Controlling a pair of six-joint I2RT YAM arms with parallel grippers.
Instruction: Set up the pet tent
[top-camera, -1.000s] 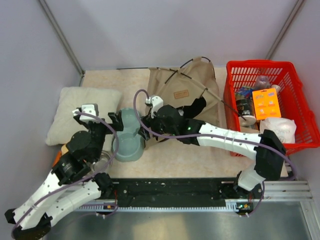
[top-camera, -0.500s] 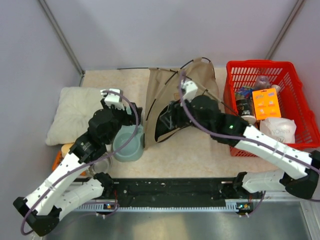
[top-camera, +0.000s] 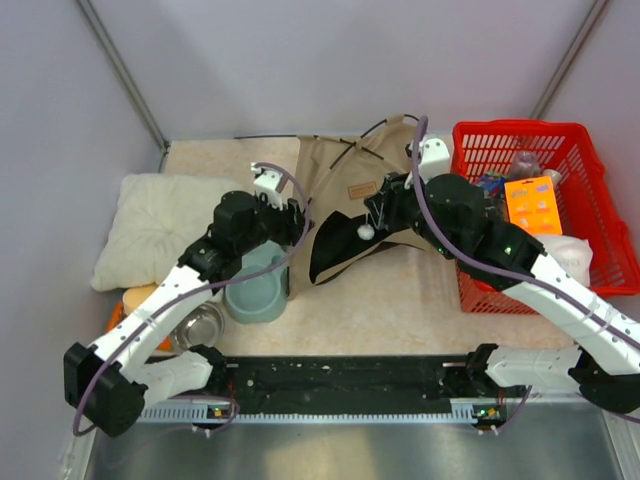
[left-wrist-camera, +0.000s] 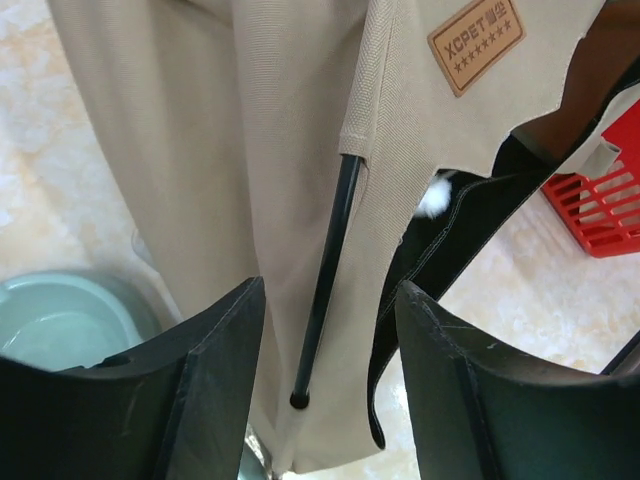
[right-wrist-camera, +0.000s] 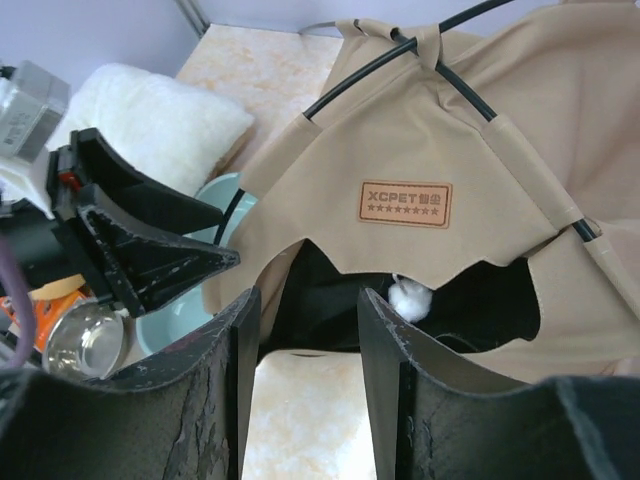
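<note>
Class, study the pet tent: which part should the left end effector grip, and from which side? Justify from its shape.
Probably the bare lower end of the black pole, below the pet tent sleeve: thin and exposed. Approach from the tent's front-left, where the open left end effector straddles it.

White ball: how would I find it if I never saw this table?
Find the tan pet tent just left of the red basket. Under its brown label patch is a dark doorway, and the white ball dangles at the top of it. It's the only tiny fluffy white thing; the cream pillow is far bigger.
</note>
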